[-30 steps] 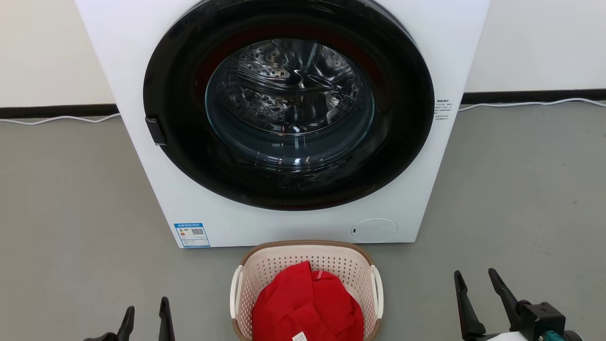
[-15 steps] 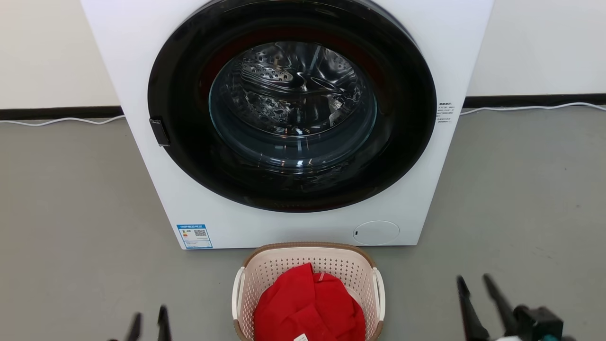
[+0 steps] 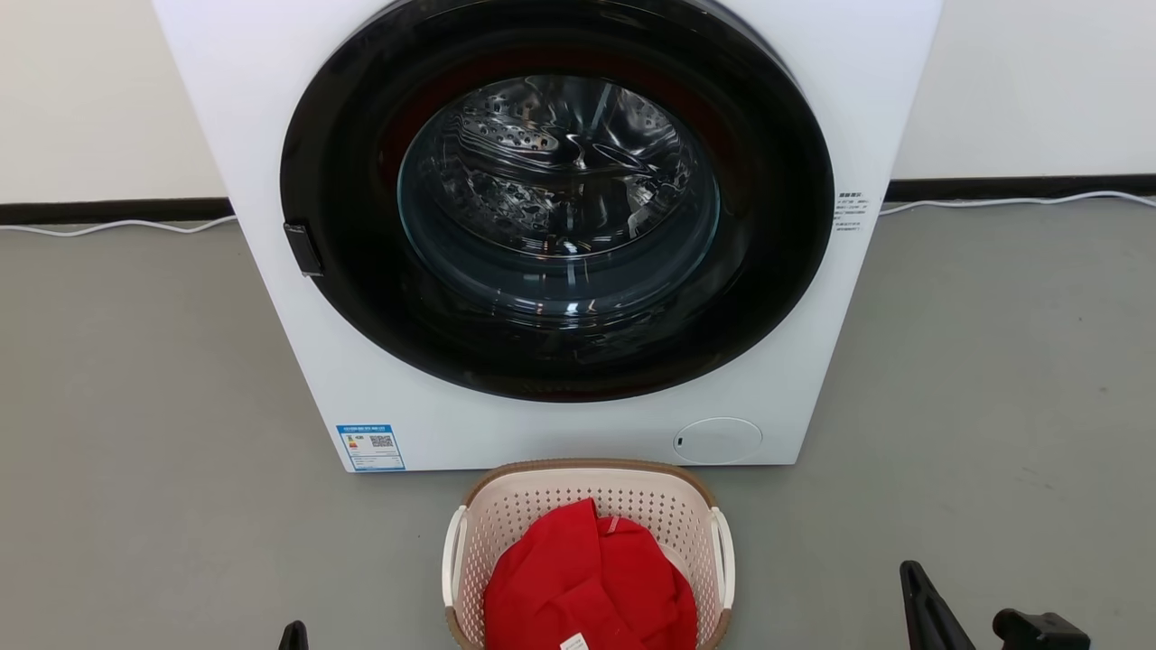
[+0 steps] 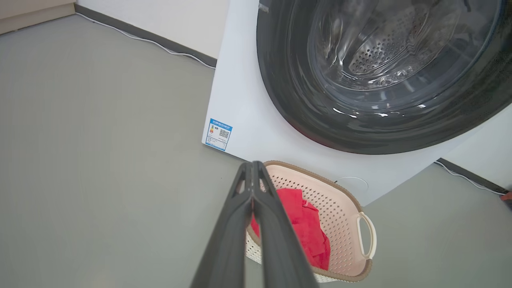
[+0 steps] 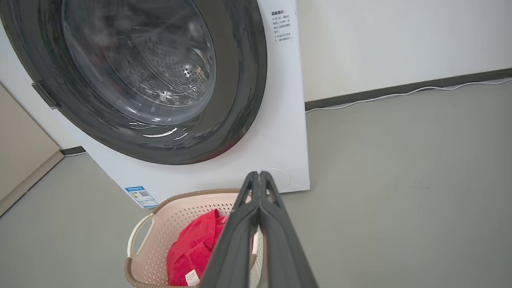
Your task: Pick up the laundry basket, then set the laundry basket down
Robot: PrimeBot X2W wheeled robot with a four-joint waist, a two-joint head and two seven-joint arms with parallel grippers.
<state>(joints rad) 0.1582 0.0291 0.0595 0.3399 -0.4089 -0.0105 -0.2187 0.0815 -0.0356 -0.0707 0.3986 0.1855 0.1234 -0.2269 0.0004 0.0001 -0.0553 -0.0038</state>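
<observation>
The cream-white laundry basket (image 3: 542,515) with a brown rim stands on the grey floor before the washing machine, holding red clothing (image 3: 587,587). In the left wrist view the basket (image 4: 340,224) lies beyond and right of my left gripper (image 4: 253,163), whose fingers meet at the tips, holding nothing. A tip of my left gripper (image 3: 293,632) pokes up at the bottom edge, left of the basket. My right gripper (image 3: 910,573) is low, right of the basket, apart from it. In the right wrist view its fingers (image 5: 256,174) are closed and the basket (image 5: 160,236) sits left of them.
A white front-loading washing machine (image 3: 578,433) with its round dark door (image 3: 555,199) stands just behind the basket. A white cable (image 3: 1011,200) runs along the wall's dark skirting. Open grey floor (image 3: 135,406) lies to both sides.
Both grippers have sunk toward the bottom edge of the head view, and their fingers have drawn together. The basket has stayed put; the view shifted slightly.
</observation>
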